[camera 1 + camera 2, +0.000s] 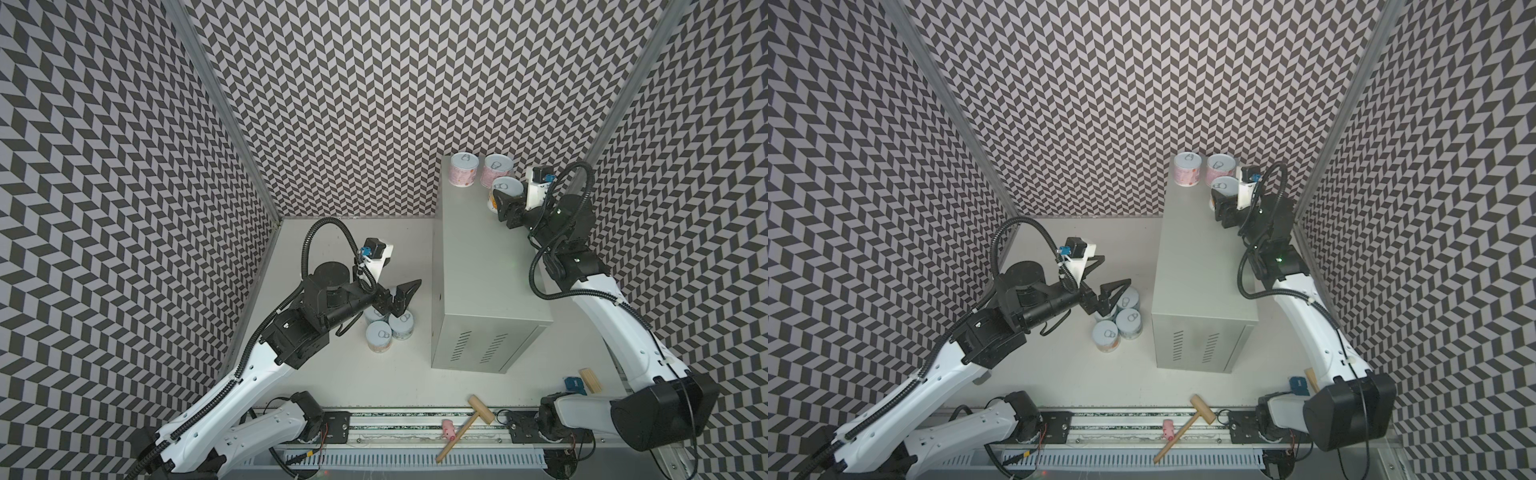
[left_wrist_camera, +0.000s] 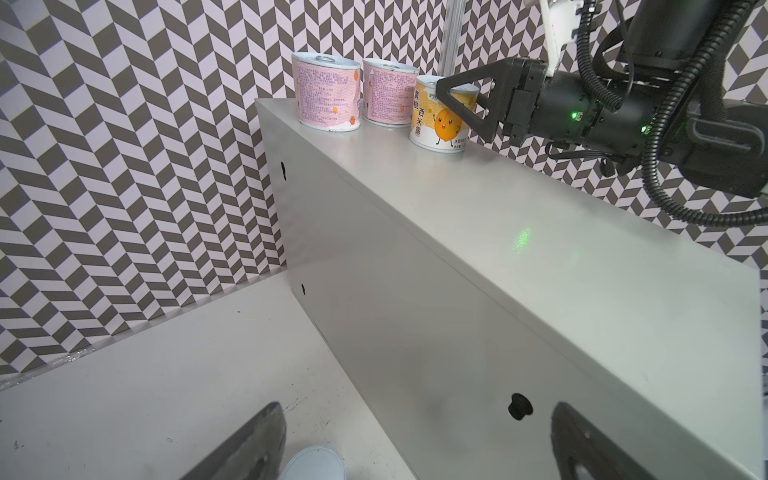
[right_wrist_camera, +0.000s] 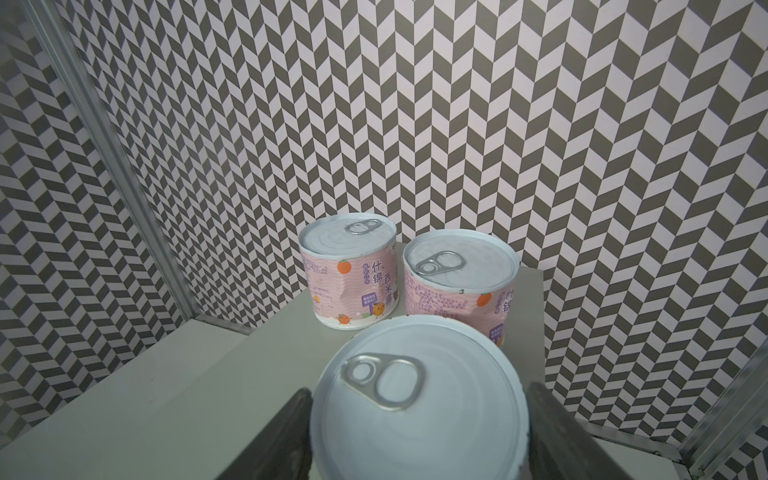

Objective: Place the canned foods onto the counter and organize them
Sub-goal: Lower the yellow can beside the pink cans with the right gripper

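**Orange-yellow can between the right fingers, on the counter**

The pale lid of the orange-yellow can (image 3: 436,440), with its pull tab, fills the space directly in front of the right wrist camera. It sits between the two dark fingers (image 3: 291,436) of the right gripper (image 3: 419,399), with one finger at each side, close against the can. I cannot tell whether the fingers press on the can or only stand beside it. In the left wrist view this can stands upright with its bottom on the counter (image 2: 540,249), near the far end of the flat top.

Just beyond the right fingertips stand two more cans, also upright on the counter. The nearer pink can (image 3: 459,282) is just ahead of the orange-yellow can; I cannot see if they touch. The farther pink can (image 3: 347,266) is beside it.

The left gripper (image 2: 419,411) has its fingers wide apart and holds nothing. It hangs beside the long side wall of the counter, well apart from the right gripper. Under it, on the white tabletop (image 1: 332,374), is the cluster of cans (image 1: 1128,322). In both top views at least three lids show there, partly covered by the fingers.

A wooden mallet (image 1: 481,410) lies by the arm bases, far behind both grippers.
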Controlling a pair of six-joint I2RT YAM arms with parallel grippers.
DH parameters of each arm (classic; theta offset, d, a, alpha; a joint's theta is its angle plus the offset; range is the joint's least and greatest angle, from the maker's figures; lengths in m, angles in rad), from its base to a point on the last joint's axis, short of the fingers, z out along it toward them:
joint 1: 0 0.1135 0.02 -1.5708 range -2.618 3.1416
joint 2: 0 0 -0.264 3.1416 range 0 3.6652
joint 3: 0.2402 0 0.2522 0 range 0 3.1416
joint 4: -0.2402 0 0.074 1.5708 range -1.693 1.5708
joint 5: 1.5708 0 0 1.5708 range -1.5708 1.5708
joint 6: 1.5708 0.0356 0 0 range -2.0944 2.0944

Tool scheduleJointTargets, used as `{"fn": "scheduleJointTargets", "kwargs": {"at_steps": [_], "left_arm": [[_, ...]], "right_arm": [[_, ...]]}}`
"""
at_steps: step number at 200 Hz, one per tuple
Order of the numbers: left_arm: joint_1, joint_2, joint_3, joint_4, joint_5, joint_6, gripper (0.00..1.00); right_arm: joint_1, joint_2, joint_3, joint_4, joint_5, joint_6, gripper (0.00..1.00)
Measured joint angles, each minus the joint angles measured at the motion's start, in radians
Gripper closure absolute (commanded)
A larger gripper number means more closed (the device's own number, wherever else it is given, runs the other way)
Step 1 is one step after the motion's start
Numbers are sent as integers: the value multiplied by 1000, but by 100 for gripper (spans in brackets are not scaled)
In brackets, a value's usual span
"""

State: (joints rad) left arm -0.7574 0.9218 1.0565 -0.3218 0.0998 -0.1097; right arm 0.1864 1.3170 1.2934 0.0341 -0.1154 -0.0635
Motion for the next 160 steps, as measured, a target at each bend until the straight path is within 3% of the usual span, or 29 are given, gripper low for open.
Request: {"fn": "scheduleJointTargets", "kwargs": {"at_steps": [34,91,160], "left_arm": [[1,0,0,2,2,0,0],[1,5,0,8,10,-1,0],[6,26,0,8,11,-4,0]], "right_arm": [[-3,-5,-3,-5,-21,2,0],[-15,-107,-90,5,-29,9,1],[-19,-113,-143,13,-26,-11,2]]}}
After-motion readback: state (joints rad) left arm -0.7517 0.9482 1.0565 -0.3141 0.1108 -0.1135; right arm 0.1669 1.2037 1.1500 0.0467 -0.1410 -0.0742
